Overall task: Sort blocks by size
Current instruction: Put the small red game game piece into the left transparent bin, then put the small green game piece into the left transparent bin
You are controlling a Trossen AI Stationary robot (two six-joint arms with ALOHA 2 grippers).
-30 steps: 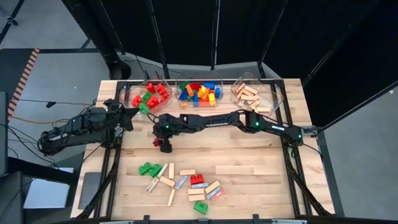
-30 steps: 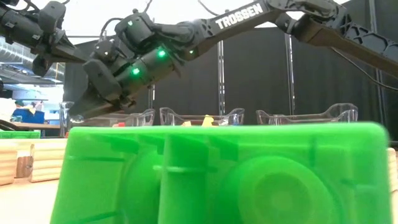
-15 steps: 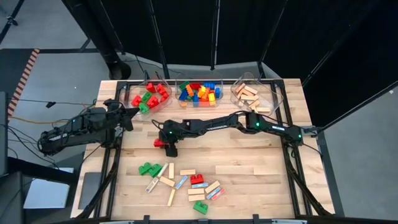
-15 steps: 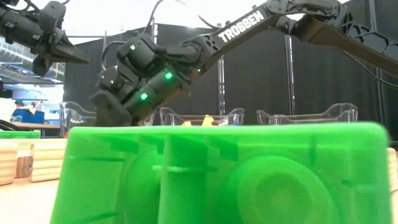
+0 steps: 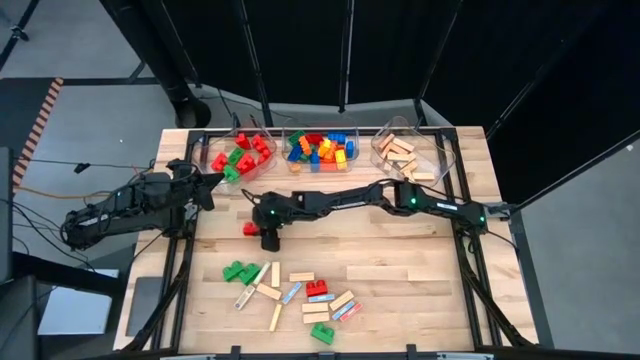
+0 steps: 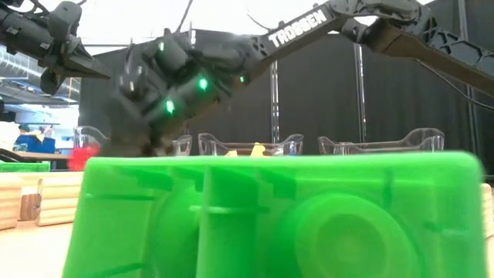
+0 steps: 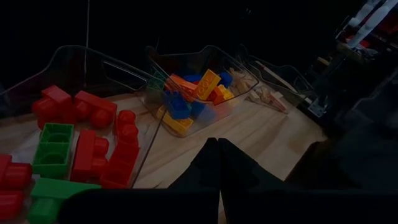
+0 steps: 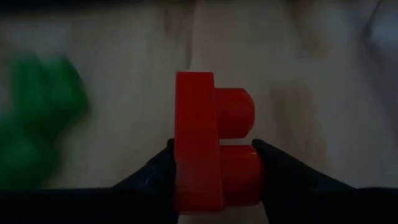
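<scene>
The right gripper [image 5: 266,238] reaches across to the left middle of the table [image 5: 400,270], low over the wood; in the right wrist view its two fingers [image 8: 155,174] sit against either side of a red brick [image 8: 208,149], the studs turned sideways, so the jaws are partly closed on that brick; in the high view the same red brick [image 5: 250,229] shows just left of the gripper, touching or just above the tabletop, which of the two cannot be told. The left gripper [image 5: 212,190] hangs at the left far side of the table, near the left bin [image 5: 222,152], its fingers [image 7: 214,165] pressed together and holding nothing.

Three clear bins stand in a row along the far edge; the left bin holds red and green bricks [image 5: 240,155]; the middle bin [image 5: 296,137] holds mixed blue, yellow, orange and red bricks [image 5: 320,149]; the right bin [image 5: 445,150] holds tan wooden bars [image 5: 402,152].

Loose blocks [image 5: 290,295] lie scattered near the front of the table; two green bricks [image 5: 238,270] at the left of them, wooden bars and a red brick in the middle, and another green brick [image 5: 322,332] nearest the front edge, which fills the low view [image 6: 278,216].
</scene>
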